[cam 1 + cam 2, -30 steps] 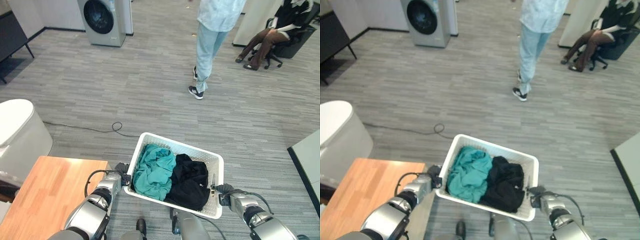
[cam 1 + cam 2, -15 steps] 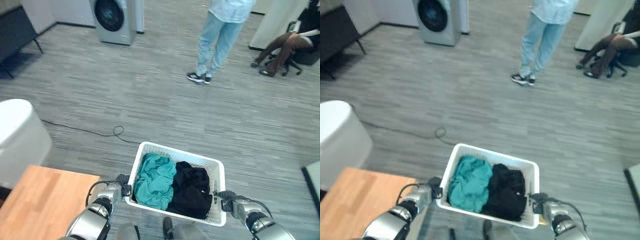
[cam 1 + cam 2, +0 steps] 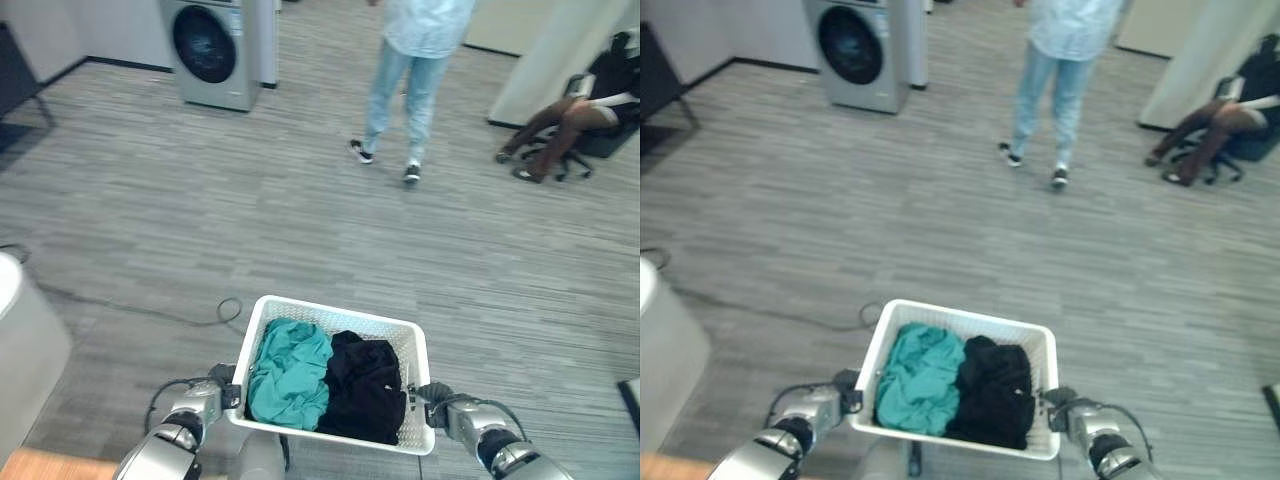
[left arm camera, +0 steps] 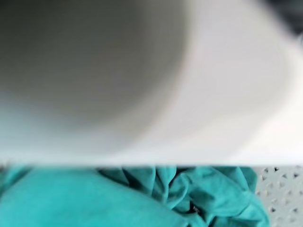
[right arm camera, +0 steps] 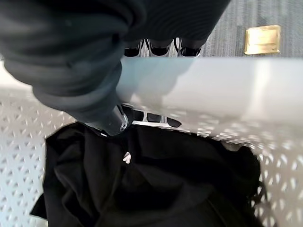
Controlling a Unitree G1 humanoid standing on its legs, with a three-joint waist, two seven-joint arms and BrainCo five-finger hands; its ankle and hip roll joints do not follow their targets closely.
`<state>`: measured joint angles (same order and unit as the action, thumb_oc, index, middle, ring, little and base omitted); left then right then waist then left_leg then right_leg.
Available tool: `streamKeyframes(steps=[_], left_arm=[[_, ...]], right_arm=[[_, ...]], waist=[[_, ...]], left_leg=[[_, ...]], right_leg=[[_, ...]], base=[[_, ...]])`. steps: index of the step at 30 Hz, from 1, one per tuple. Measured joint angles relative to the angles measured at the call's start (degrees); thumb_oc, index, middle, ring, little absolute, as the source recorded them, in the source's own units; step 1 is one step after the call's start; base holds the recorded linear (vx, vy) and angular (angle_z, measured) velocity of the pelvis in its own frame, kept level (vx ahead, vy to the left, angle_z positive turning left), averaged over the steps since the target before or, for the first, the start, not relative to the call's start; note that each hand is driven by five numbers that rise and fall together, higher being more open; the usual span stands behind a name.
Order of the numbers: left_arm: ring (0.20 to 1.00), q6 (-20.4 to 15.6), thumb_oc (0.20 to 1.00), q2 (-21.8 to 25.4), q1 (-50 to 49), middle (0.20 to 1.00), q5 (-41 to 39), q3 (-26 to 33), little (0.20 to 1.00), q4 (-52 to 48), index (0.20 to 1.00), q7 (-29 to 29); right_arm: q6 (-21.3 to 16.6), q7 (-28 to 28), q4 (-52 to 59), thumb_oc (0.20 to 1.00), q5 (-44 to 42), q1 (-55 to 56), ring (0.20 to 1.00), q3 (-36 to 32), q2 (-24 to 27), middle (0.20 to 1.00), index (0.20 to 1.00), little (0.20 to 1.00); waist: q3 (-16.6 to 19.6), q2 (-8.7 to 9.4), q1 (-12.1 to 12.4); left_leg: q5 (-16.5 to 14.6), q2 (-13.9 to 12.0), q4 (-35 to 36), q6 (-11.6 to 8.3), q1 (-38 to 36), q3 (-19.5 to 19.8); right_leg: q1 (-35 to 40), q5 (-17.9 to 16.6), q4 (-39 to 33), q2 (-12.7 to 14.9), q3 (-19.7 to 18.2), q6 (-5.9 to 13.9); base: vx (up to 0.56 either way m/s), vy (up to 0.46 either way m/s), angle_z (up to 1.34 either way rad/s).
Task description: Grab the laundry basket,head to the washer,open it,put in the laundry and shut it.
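The white laundry basket (image 3: 335,312) hangs low in front of me, above the grey floor. A teal cloth (image 3: 288,370) fills its left half and a black cloth (image 3: 365,388) its right half. My left hand (image 3: 222,394) grips the left rim, with the teal cloth (image 4: 142,198) just past it. My right hand (image 3: 433,398) is shut on the right rim (image 5: 213,94): its thumb (image 5: 102,113) lies inside over the black cloth (image 5: 156,189) and its fingertips (image 5: 161,49) curl round from outside. The grey washer (image 3: 210,50), door shut, stands far ahead to the left.
A person (image 3: 415,60) in light clothes stands on the floor ahead, right of the washer. Another person sits on a chair (image 3: 580,110) at the far right. A white rounded bin (image 3: 25,350) and a wooden table corner (image 3: 50,468) lie close on my left.
The view has shifted forward: the wooden table and white bin slid off to the lower left. The standing person stepped away. Both hands still hold the basket.
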<state>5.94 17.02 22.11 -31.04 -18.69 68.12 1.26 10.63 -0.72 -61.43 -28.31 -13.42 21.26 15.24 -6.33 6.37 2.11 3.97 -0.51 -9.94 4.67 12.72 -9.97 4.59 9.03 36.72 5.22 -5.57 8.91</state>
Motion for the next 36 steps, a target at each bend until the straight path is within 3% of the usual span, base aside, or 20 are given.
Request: streamKeyframes(steps=[1,2,6,7,9,13,14,17,19,20,21,22,23,25,26,30,32,34,35,36], left_arm=[[0.2,-0.13,0.2,-0.57,0.25,0.2,-0.03,-0.79,0.2,-0.57,0.2,0.0],[0.2,-0.17,0.2,-0.94,0.19,0.2,0.02,-1.87,0.2,-0.54,0.2,0.0],[0.2,0.08,0.2,-2.28,1.28,0.2,0.17,-1.84,0.2,-0.83,0.2,-0.02],[0.2,0.07,0.2,-1.98,3.16,0.2,0.17,-1.65,0.2,-1.2,0.2,-0.25],[0.2,-0.37,0.2,-2.12,4.8,0.2,0.18,-2.01,0.2,-2.03,0.2,-0.25],[0.2,-0.37,0.2,-2.26,5.19,0.2,0.9,-2.4,0.2,-1.71,0.2,-0.35],[0.2,-0.07,0.2,-2.45,5.23,0.2,1.95,-2.43,0.2,-1.53,0.2,-0.35],[0.2,-0.11,0.2,-3.3,5.17,0.2,2.43,-2.15,0.2,-1.09,0.2,-0.38],[0.2,-0.45,0.2,-4.29,4.53,0.2,2.53,-2.16,0.2,-0.77,0.2,-0.42],[0.2,-0.81,0.2,-6.28,3.95,0.2,2.67,-1.86,0.2,1.14,0.2,-0.4],[0.2,-0.94,0.2,-7.63,3.64,0.2,2.67,-2.33,0.2,2.14,0.2,-0.39],[0.2,-0.69,0.2,-9.27,3.29,0.2,2.65,-2.21,0.2,2.44,0.2,-0.42],[0.2,-0.55,0.2,-8.72,3.33,0.2,2.66,-2.11,0.2,2.32,0.2,-0.6],[0.2,0.02,0.2,-6.94,3.25,0.2,2.6,-2.27,0.2,1.14,0.2,-0.57],[0.2,0.22,0.2,-6.27,2.63,0.2,2.36,-2.67,0.2,0.79,0.2,-0.51],[0.2,0.57,0.2,-5.11,2.36,0.2,2.11,-2.42,0.2,0.62,0.2,-0.26],[0.2,0.49,0.2,-4.83,2.61,0.2,2.13,-2.89,0.2,0.11,0.2,-0.32],[0.2,0.34,0.2,-4.14,1.49,0.2,2.15,-2.89,0.2,0.82,0.2,-0.88],[0.2,0.53,0.2,-3.81,0.69,0.2,2.16,-2.91,0.2,0.92,0.2,-1.24],[0.2,0.53,0.2,-4.22,0.29,0.2,2.11,-2.43,0.2,0.91,0.2,-1.54]], right_arm=[[-0.16,0.15,-0.76,0.2,0.02,0.5,0.2,-1.04,-0.25,0.2,0.2,0.2],[-0.15,0.14,-1.99,0.2,0.03,0.72,0.2,-2.24,-0.34,0.2,0.2,0.2],[-1.17,0.56,-0.22,0.2,0.57,-0.45,0.2,-3.32,2.62,0.2,0.2,0.2],[-1.96,0.68,1.37,0.2,0.64,-1.63,0.2,-3.7,3.56,0.2,0.2,0.2],[-2.02,0.78,2.05,0.2,0.6,-1.72,0.2,-3.86,4.18,0.2,0.2,0.2],[-1.87,0.86,1.72,0.2,0.24,-1.26,0.2,-4.58,4.06,0.2,0.2,0.2],[-1.86,0.86,1.06,0.2,-0.11,-0.86,0.2,-5.15,3.72,0.2,0.2,0.2],[-2.06,0.85,1.05,0.2,-0.11,-0.41,0.2,-7.1,3.75,0.2,0.2,0.2],[-2.0,0.96,0.45,0.2,-0.12,-0.01,0.2,-6.98,4.37,0.2,0.2,0.2],[-2.02,0.97,0.56,0.2,-0.18,2.37,0.2,-6.25,5.3,0.2,0.2,0.2],[-1.96,0.95,0.4,0.2,-0.18,2.76,0.2,-6.28,5.92,0.2,0.2,0.2],[-1.71,1.04,-0.04,0.2,-0.2,2.89,0.2,-6.23,7.17,0.2,0.2,0.2],[-1.54,1.13,-0.56,0.2,-0.25,2.68,0.2,-5.88,7.26,0.2,0.2,0.2],[-0.8,1.06,-1.38,0.2,-0.34,2.35,0.2,-5.63,5.39,0.2,0.2,0.2],[-0.73,1.04,-3.07,0.2,-0.65,1.29,0.2,-4.49,4.36,0.2,0.2,0.2],[-0.6,0.83,-4.33,0.2,-0.74,-0.74,0.2,-3.0,4.0,0.2,0.2,0.2],[-0.58,0.92,-4.08,0.2,-0.79,-1.24,0.2,-1.74,4.81,0.2,0.2,0.2],[-0.31,1.17,-3.93,0.2,-0.69,-1.41,0.2,0.15,5.47,0.2,0.2,0.2],[-0.26,1.46,-3.96,0.2,-0.66,-1.43,0.2,0.23,5.36,0.2,0.2,0.2],[-0.44,1.77,-4.09,0.2,-0.64,-0.64,0.2,0.21,5.09,0.2,0.2,0.2]], waist=[[-0.24,-0.04,-0.59],[-0.42,-0.64,-0.88],[-2.33,-5.52,-1.52],[-3.48,-7.8,-3.07],[-3.28,-7.03,-4.39],[-2.26,-4.92,-6.56],[-1.82,-4.21,-7.75],[-1.83,-4.45,-9.64],[-1.23,-4.56,-10.83],[0.67,-4.14,-12.25],[1.91,-6.29,-12.6],[3.23,-7.78,-11.94],[2.87,-7.84,-12.04],[1.51,-4.51,-10.42],[1.33,-2.12,-9.23],[-0.89,-0.96,-5.78],[-2.16,-2.58,-4.61],[-2.89,-5.16,-2.76],[-3.06,-5.69,-1.61],[-3.34,-6.55,-1.08]], left_leg=[[-1.84,1.66,0.42,1.3,-2.41,0.51],[-2.95,2.52,0.86,2.35,-4.14,1.05],[-6.81,4.11,1.75,5.34,-10.92,2.75],[-5.66,4.08,3.86,4.52,-12.81,4.88],[-6.28,6.18,6.33,2.49,-16.02,7.49],[-12.09,8.63,6.18,0.64,-20.36,11.25],[-14.33,9.69,5.4,2.13,-21.78,12.68],[-17.48,9.9,4.44,1.78,-26.38,15.36],[-20.01,9.48,2.08,-2.58,-30.4,15.86],[-21.89,9.31,-6.08,-5.93,-30.13,15.87],[-21.88,7.77,-12.82,-7.17,-27.24,15.33],[-17.06,6.2,-25.07,-13.79,-21.65,13.1],[-12.21,2.81,-38.84,-15.63,-15.76,9.33],[-7.13,-1.26,-55.83,-10.89,-6.56,4.78],[-7.21,-1.93,-56.35,-10.4,-3.18,3.42],[-7.42,-3.24,-43.4,-10.35,7.52,2.31],[-5.25,-5.05,-26.21,-10.6,10.0,1.21],[-2.39,-6.19,2.28,-12.67,5.47,3.49],[-2.19,-6.87,9.85,-12.94,3.73,4.87],[-2.47,-7.85,8.34,-12.94,4.67,4.48]], right_leg=[[-5.11,-5.82,13.46,0.82,0.65,0.41],[-7.02,-6.65,17.67,1.32,2.05,-0.23],[-14.94,-2.13,18.92,-0.14,8.63,-2.68],[-18.84,0.03,11.19,-0.88,14.09,-5.19],[-21.76,-1.13,-2.57,0.32,19.62,-5.97],[-23.27,-6.68,-23.15,-1.22,18.9,-4.25],[-22.05,-8.53,-33.61,-1.26,19.19,-4.13],[-21.92,-13.61,-39.13,-1.47,21.91,-5.89],[-19.95,-16.41,-34.92,-2.08,19.7,-8.11],[-16.76,-23.42,-34.63,-3.04,14.05,-10.33],[-16.32,-21.42,-33.82,-4.49,14.17,-11.28],[-14.57,-18.92,-33.44,-6.1,14.53,-12.13],[-12.32,-17.16,-33.13,-6.73,15.36,-12.91],[-8.85,-14.21,-32.51,-6.87,13.94,-14.87],[-6.77,-13.63,-33.66,-5.88,12.64,-15.34],[-0.41,-11.71,-35.72,-3.77,10.51,-16.33],[2.17,-7.99,-36.48,-3.61,8.09,-14.8],[5.37,-4.84,-36.91,-4.6,4.19,-12.67],[5.81,-3.76,-36.47,-4.75,2.86,-11.88],[8.87,-2.42,-37.66,-4.51,2.35,-10.55]], base=[[0.49,0.364,0.23],[0.49,0.326,0.27],[0.52,0.194,0.21],[0.33,0.056,0.71],[0.56,0.022,0.95],[0.68,-0.054,0.74],[0.56,-0.07,0.54],[0.49,-0.095,0.48],[0.64,-0.251,0.56],[0.51,-0.293,0.7],[0.45,-0.379,0.62],[0.41,-0.42,0.21],[0.37,-0.402,0.24],[0.36,-0.274,-0.09],[0.4,-0.155,-0.49],[0.4,0.019,-0.39],[0.67,0.19,-0.43],[0.69,0.189,-0.65],[0.51,0.105,-0.79],[0.53,0.122,-0.67]])
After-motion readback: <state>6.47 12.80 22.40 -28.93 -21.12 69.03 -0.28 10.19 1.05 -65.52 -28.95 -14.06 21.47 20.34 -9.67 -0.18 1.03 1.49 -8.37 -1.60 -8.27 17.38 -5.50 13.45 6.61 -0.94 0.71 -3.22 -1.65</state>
